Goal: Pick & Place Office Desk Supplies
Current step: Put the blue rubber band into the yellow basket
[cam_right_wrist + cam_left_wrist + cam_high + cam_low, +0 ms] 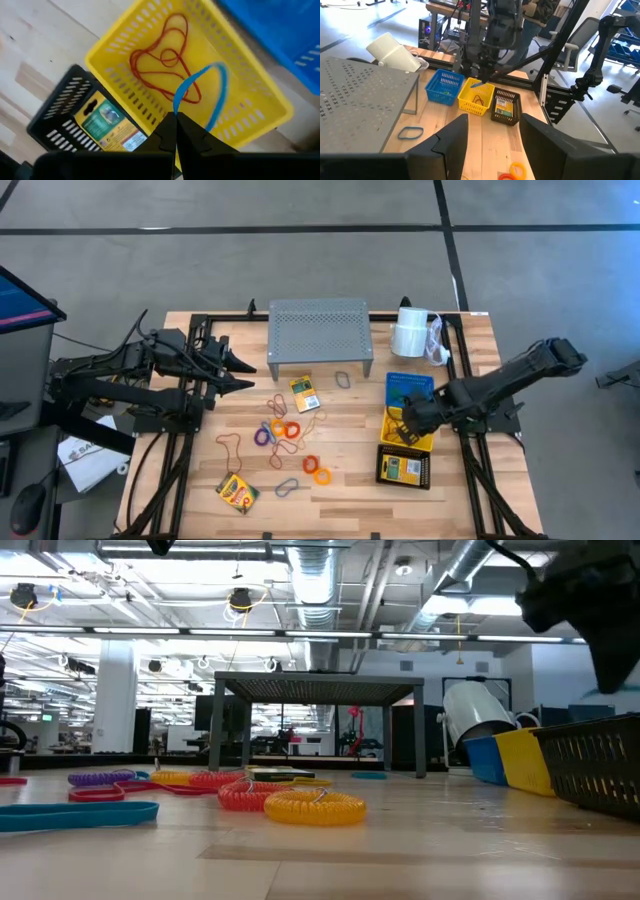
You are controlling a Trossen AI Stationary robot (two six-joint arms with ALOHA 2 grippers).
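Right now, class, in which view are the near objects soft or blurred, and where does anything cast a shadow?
Low view: the near blue loop and the black basket look soft. Right wrist view: the right pincer, shut on a blue loop, is a dark blur over the yellow basket. High view: even light, with a faint shadow under the grey shelf.

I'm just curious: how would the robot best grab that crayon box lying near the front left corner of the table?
Probably from straight above, fingers closing across the narrow sides of the crayon box. It lies flat and skewed on the table, so the gripper should turn to match. Nothing crowds it.
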